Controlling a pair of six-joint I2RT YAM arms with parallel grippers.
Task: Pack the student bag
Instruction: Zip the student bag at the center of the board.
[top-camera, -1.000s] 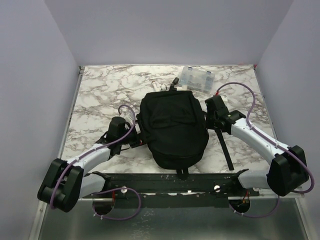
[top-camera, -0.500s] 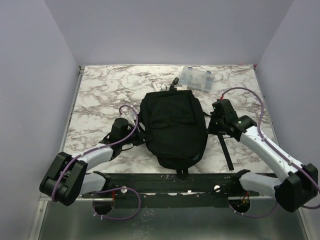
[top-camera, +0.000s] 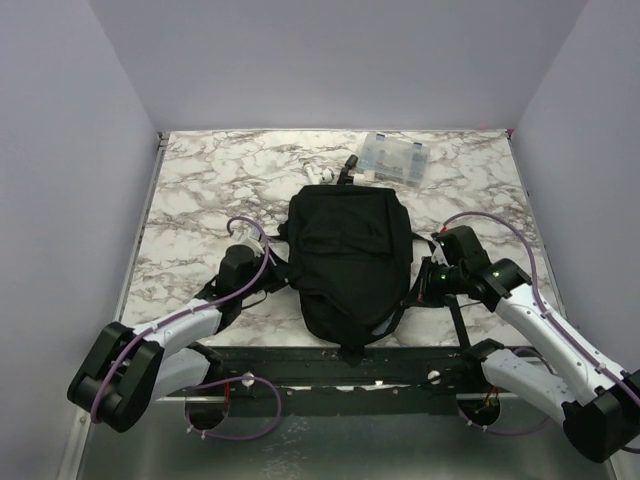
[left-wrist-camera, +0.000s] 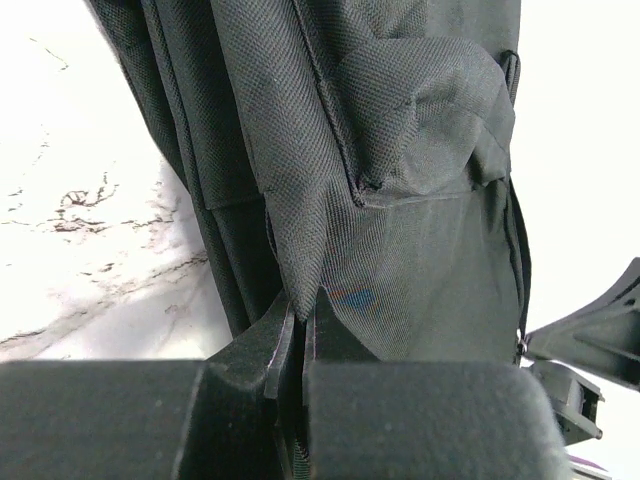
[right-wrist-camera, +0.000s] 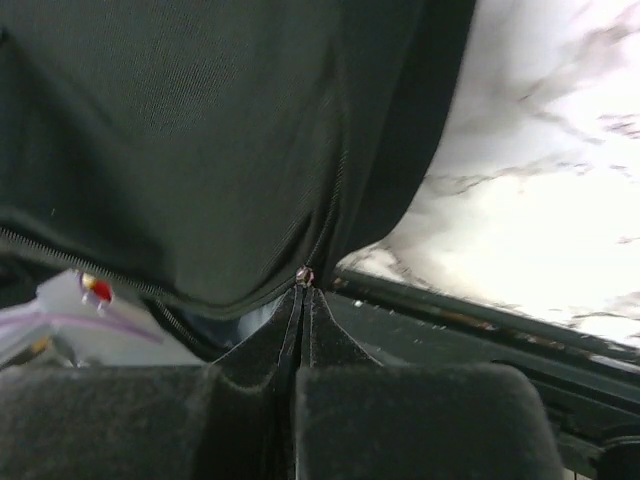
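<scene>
The student bag (top-camera: 345, 250), a large black fabric backpack, lies in the middle of the marble table with its front pocket up. My left gripper (top-camera: 270, 277) is at its left side near the front, shut on a fold of the student bag's fabric (left-wrist-camera: 330, 200), which runs up from between the jaws. My right gripper (top-camera: 424, 284) is at the bag's right side, shut on the student bag's zipped edge (right-wrist-camera: 200, 150), with a small metal piece (right-wrist-camera: 303, 274) at the tips. A slit of pale lining shows under that edge.
A clear plastic compartment box (top-camera: 397, 157) stands at the back, with small white items (top-camera: 318, 175) beside the bag's top handle. A loose black strap (top-camera: 457, 315) trails near the right arm. The black mounting rail (top-camera: 300, 365) runs along the near edge.
My right arm slid toward the near edge along the bag's side. Both grippers closed on the bag's fabric, and the bag's near end has narrowed and shifted slightly.
</scene>
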